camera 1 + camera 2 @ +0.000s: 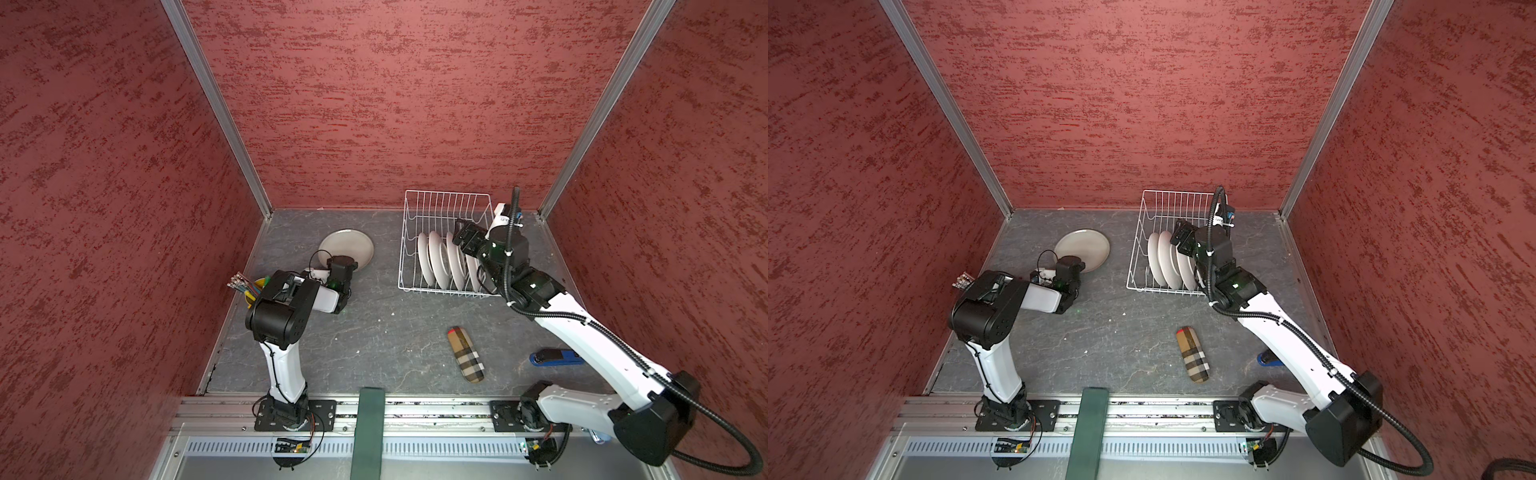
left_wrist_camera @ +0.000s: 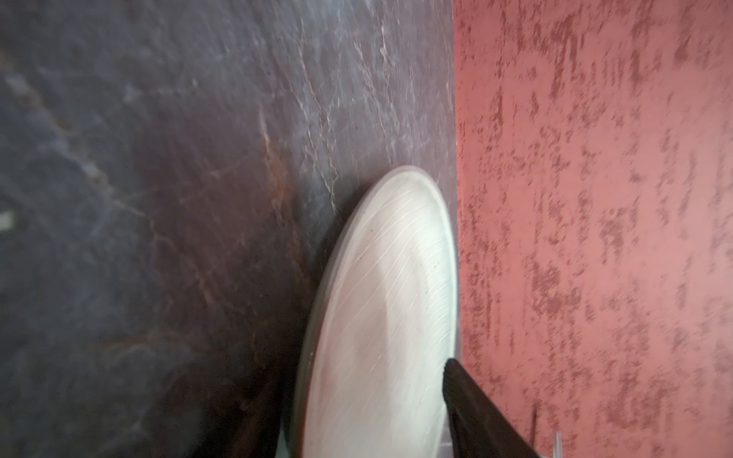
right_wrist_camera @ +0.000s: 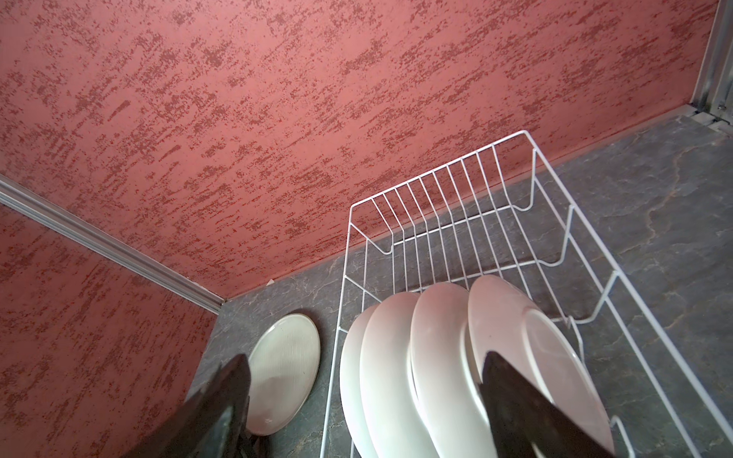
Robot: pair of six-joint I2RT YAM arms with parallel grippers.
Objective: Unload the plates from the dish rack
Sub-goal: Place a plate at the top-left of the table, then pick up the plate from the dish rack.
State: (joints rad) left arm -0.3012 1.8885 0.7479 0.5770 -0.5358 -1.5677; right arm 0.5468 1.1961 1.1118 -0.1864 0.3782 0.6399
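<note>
Right jaws, wide open, over white plates (image 1: 436, 257) upright in dish rack (image 1: 444, 205), one o'clock; left jaws, state unclear, at grey plate (image 1: 347, 247), eleven o'clock.

white arm shells (image 1: 286, 370), black joints (image 1: 274, 320) — ribbed black cable (image 1: 515, 201)

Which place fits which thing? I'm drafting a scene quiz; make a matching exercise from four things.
Things: 1 grey-beige plate; 2 white plates; 3 plaid case; 4 blue stapler.
Places: a upright in the dish rack; b partly hidden by the right arm; c flat on the table beside the rack; d lying in front of the rack.
Pairs: 1-c; 2-a; 3-d; 4-b.
</note>
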